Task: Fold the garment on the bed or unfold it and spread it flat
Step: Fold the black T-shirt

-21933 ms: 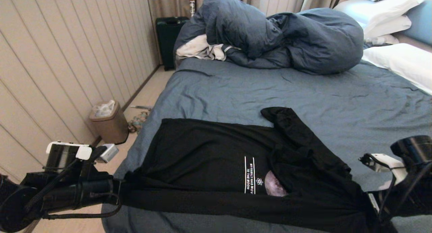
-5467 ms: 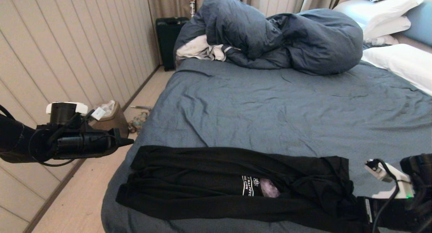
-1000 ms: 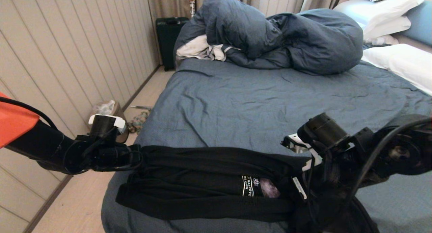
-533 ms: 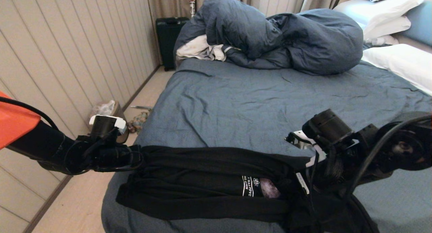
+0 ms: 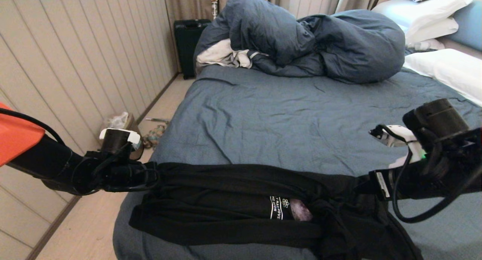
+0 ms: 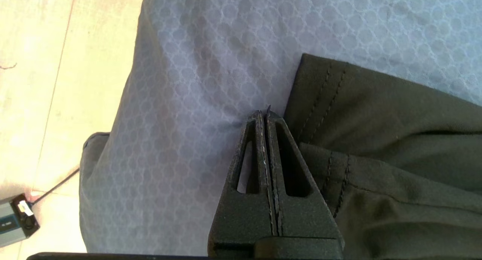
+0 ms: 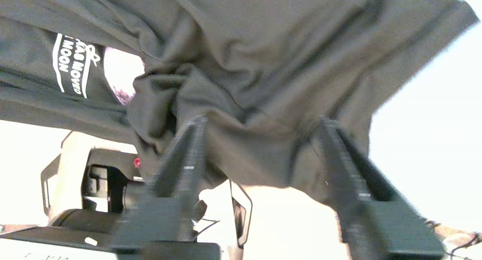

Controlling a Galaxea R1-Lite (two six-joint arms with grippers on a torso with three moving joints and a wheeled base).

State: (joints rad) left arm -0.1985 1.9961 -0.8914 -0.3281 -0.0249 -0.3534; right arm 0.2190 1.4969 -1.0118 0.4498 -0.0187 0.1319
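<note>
Keep left gripper (image 5: 150, 175) clenched at shirt's (image 5: 226, 203) nine-o'clock hem; bring splayed, empty right gripper (image 7: 260, 154) squarely onto three-o'clock bunch before closing.

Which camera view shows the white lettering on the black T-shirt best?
The right wrist view: the lettering is large and partly readable on the T-shirt. The head view shows it small, beside the moon print. The left wrist view shows only a stitched hem, no lettering.
</note>
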